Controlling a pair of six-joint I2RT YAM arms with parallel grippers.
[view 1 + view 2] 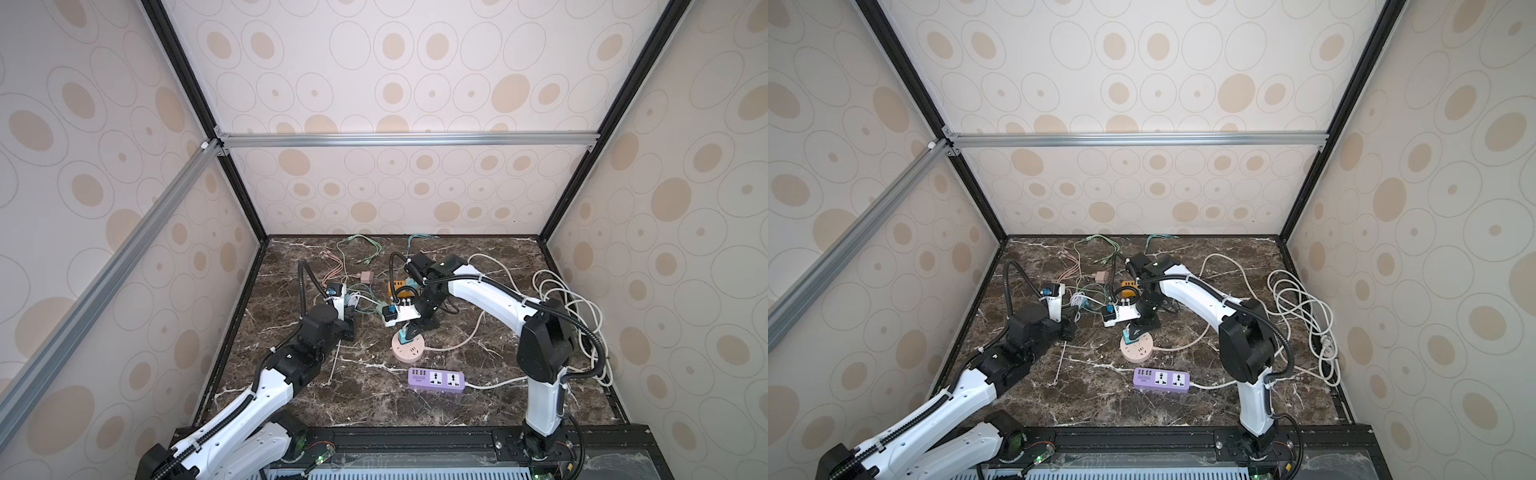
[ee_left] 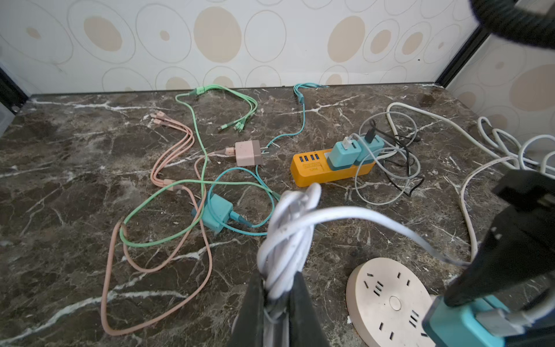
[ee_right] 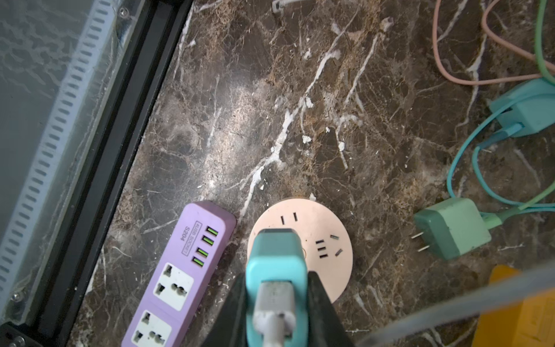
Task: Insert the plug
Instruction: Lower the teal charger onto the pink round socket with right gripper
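Observation:
My right gripper (image 3: 277, 279) is shut on a teal plug (image 3: 276, 258) that has a white USB lead in its back. It holds the plug upright over the round pink socket (image 3: 327, 228). The plug covers part of the socket's face and its prongs are hidden. Both top views show the plug (image 1: 402, 335) (image 1: 1127, 336) over the back part of the socket (image 1: 411, 351). My left gripper (image 2: 276, 279) is shut on a bundle of white cable (image 2: 288, 228), to the left of the socket (image 2: 387, 300). One strand runs from the bundle across to the plug (image 2: 456, 324).
A purple power strip (image 1: 436, 379) lies in front of the socket. An orange strip (image 2: 330, 168) with two teal adapters lies behind it. Loose pink (image 2: 247, 153), teal (image 2: 217, 211) and green (image 3: 450, 228) adapters and coloured cables lie about. White cord coils (image 1: 573, 316) lie at the right wall.

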